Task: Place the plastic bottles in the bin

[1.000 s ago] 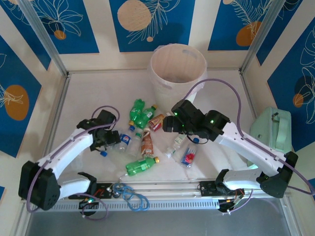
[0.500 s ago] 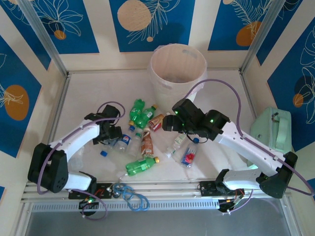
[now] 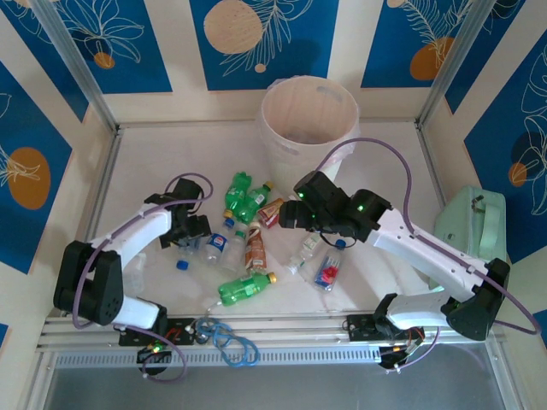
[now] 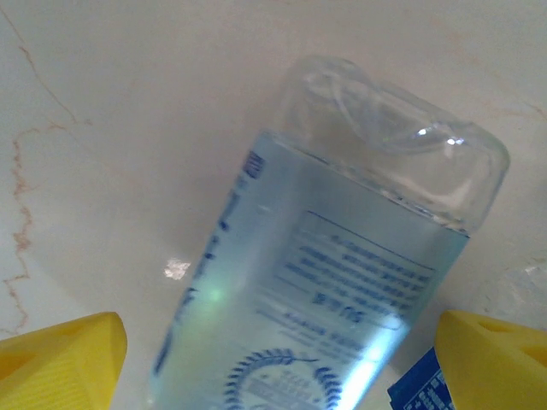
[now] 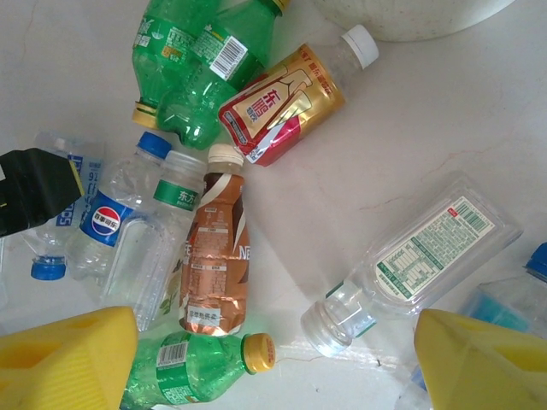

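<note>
The left gripper (image 3: 190, 231) sits low at the left edge of the heap, its fingers (image 4: 60, 363) spread wide on either side of a clear bottle (image 4: 342, 256) with a pale blue label, which lies flat on the table (image 3: 137, 162). The other plastic bottles (image 3: 255, 248) lie scattered mid-table, just near of the bin (image 3: 272, 141) standing at the far middle. The right gripper (image 5: 278, 350) hangs wide open above the heap's right side, and a mint-green case (image 3: 474, 224) lies at the right edge

Top centre, the bin (image 3: 308, 111) is pale pinkish-white. Green bottles (image 5: 184, 60), a red-and-gold labelled bottle (image 5: 286, 102) and a brown-labelled bottle (image 5: 214, 260) lie on the white, faintly veined table (image 5: 410, 128). Wall panels (image 3: 291, 43) are blue with orange discs.
</note>
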Robot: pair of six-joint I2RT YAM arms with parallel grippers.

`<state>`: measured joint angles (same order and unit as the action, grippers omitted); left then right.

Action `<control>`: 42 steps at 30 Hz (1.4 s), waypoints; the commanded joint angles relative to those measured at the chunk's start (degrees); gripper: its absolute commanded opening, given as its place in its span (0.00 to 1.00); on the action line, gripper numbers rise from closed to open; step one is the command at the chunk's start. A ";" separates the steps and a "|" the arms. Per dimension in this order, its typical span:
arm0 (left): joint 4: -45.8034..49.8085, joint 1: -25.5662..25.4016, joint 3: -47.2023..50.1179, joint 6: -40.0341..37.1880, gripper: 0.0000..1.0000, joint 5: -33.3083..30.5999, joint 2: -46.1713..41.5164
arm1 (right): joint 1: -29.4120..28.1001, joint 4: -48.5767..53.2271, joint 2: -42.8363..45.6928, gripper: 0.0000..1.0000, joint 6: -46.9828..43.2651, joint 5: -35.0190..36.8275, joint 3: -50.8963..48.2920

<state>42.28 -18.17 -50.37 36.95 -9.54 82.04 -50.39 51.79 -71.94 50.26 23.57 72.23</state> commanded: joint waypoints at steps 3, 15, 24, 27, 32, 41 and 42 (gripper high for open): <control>-0.95 0.84 -0.76 -1.50 0.91 1.08 2.74 | -1.27 -0.11 -1.46 0.85 1.11 -0.92 1.07; -3.07 1.81 -2.04 -2.83 0.83 1.80 7.14 | -2.44 -0.90 -2.65 0.80 1.33 -1.23 1.24; -3.61 2.96 -2.37 -3.06 0.70 3.48 6.12 | -3.59 -1.25 -3.60 0.73 1.42 -1.16 1.85; -3.74 3.38 -2.11 -3.09 0.66 4.02 4.96 | -3.66 -1.25 -3.83 0.73 1.51 -0.99 2.01; -4.14 4.15 -1.36 -3.03 0.59 5.18 4.70 | -3.78 -1.16 -3.95 0.72 1.60 -0.83 2.24; -1.63 4.99 -3.13 -1.85 0.54 6.75 0.33 | -5.33 -2.22 -3.91 0.71 -0.86 -1.61 3.87; -0.82 4.93 -3.89 -1.58 0.54 6.77 -0.97 | -5.91 -2.94 -3.91 0.71 -1.75 -1.80 4.28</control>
<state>38.81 -13.98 -51.48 34.26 -4.05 84.79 -54.87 50.52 -75.66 50.54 23.05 73.78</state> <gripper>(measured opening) 0.543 0.715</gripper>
